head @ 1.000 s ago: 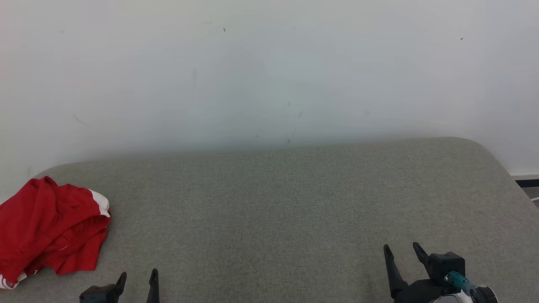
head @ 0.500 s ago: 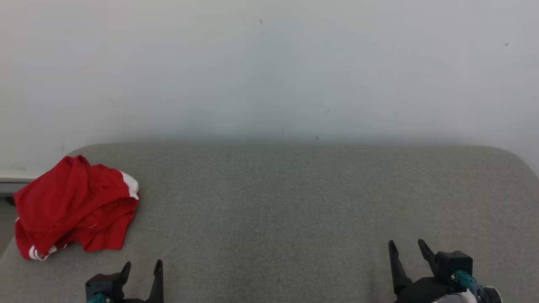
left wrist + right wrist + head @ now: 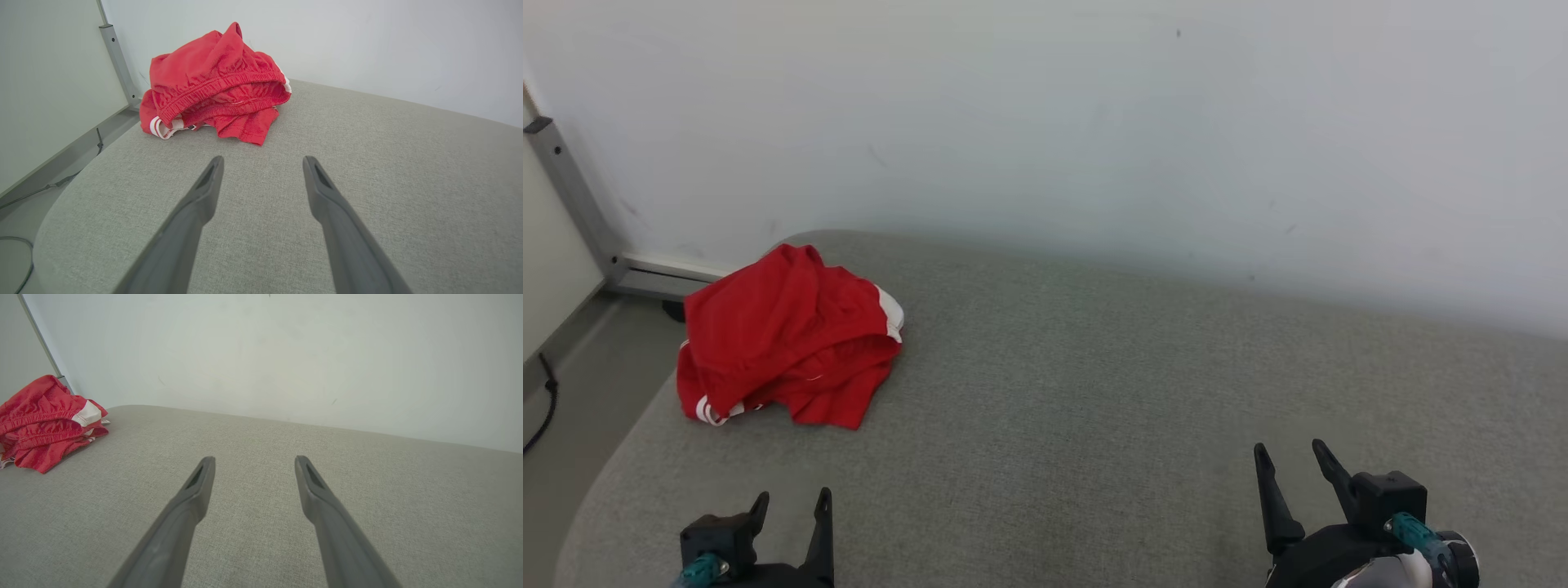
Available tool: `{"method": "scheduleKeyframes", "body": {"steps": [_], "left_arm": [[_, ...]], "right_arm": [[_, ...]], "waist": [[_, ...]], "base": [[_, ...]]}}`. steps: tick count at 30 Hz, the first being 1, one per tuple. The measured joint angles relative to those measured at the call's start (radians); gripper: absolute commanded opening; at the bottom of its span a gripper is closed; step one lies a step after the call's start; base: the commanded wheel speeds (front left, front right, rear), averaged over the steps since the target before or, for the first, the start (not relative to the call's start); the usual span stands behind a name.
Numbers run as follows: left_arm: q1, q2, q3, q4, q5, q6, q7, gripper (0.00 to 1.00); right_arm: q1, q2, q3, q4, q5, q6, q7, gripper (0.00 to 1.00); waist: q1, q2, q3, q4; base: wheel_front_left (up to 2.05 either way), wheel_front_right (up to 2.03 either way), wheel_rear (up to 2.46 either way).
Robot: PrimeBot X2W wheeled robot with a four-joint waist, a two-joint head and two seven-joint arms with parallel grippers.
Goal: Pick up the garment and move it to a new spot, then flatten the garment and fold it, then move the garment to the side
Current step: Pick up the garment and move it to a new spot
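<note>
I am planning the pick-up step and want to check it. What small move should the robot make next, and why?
Probably reach the left gripper forward toward the red garment. The garment lies crumpled and untouched near the left end of the grey cushion, ahead of that gripper. Both grippers are open and empty, and the right gripper is much farther from it.

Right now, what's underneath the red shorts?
The red shorts lie crumpled on the grey cushion, near its far left corner. Whether anything sits beneath the heap is covered by the fabric.

Perhaps lab: bare wall (image 3: 1045, 122), padded bench (image 3: 1094, 392)
</note>
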Motion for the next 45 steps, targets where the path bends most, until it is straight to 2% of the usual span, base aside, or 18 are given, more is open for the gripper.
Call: {"method": "scheduleKeyframes", "body": {"steps": [10,15,22,32,37,42,45], "left_arm": [[-0.008,0.018,0.031,-0.033,0.006,0.0,0.014,1.0],[-0.006,0.023,0.048,-0.058,0.009,0.0,0.015,1.0],[-0.058,0.019,0.019,-0.057,0.009,-0.004,0.053,1.0],[-0.295,-0.008,-0.02,0.083,-0.004,-0.09,0.189,1.0],[-0.387,0.016,0.016,0.175,-0.019,-0.098,0.271,1.0],[-0.468,0.032,0.035,0.235,-0.023,-0.1,0.315,1.0],[-0.551,0.049,0.05,0.318,-0.026,-0.107,0.349,1.0]], "right_arm": [[-0.006,-0.002,-0.005,-0.057,-0.025,0.0,-0.005,1.0],[-0.02,0.0,0.009,-0.059,-0.032,0.0,0.006,1.0],[-0.015,-0.013,0.009,-0.09,-0.036,0.0,0.032,1.0],[0.045,-0.055,0.024,-0.184,-0.062,0.0,0.066,1.0],[0.045,-0.067,0.067,-0.293,-0.105,0.0,0.104,1.0],[0.041,-0.101,0.069,-0.37,-0.124,0.0,0.144,1.0],[0.013,-0.138,0.062,-0.447,-0.148,0.001,0.196,1.0]], "waist": [[0.0,0.0001,0.003,0.117],[0.0,0.0001,0.008,0.141],[0.0,0.0001,0.036,0.163],[0.0001,0.0001,0.088,0.191],[0.0,0.0001,0.132,0.173],[0.0001,0.0001,0.178,0.134],[0.0002,0.0002,0.25,0.067]], "base": [[0.0,0.0,0.0],[0.0,0.0,0.0],[0.0,0.0,0.0],[0.0,0.0,0.0],[0.0,0.0,0.0],[0.0,0.0,0.0],[0.0,0.0,0.0]]}}
